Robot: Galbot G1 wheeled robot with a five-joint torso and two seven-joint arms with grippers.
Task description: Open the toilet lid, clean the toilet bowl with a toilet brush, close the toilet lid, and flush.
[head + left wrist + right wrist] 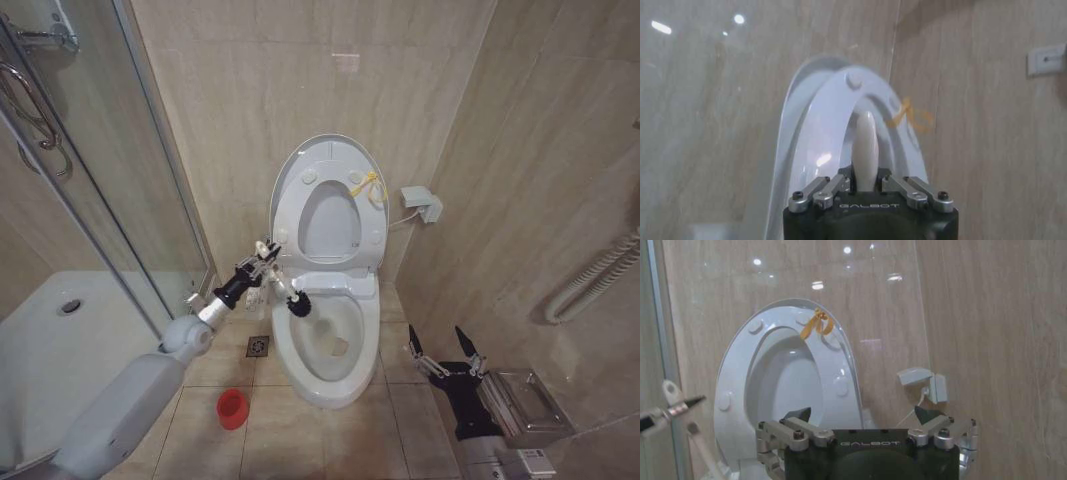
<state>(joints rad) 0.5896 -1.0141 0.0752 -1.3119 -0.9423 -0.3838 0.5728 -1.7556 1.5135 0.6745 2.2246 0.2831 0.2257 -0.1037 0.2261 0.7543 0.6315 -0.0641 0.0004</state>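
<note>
The toilet lid [327, 160] and the seat [372, 235] stand upright against the far wall. The toilet bowl [325, 385] is open, with staining inside.

The left gripper [266, 256] is at the bowl's left rim, closed on the upper end of the toilet brush [287, 292]. The brush slopes down and right, with its dark head [300, 304] over the far left part of the basin. In the left wrist view the white handle [865, 150] sits clamped between the fingers.

The red holder [232, 408] stands on the floor, near and left of the bowl.

The right gripper [446, 358] idles low on the right, jaws spread wide and empty.

Handling judgement:
- The brush appears light.
- The thin smooth handle may flex and twist under scrubbing load.
- Hold the handle firmly near the top.
</note>
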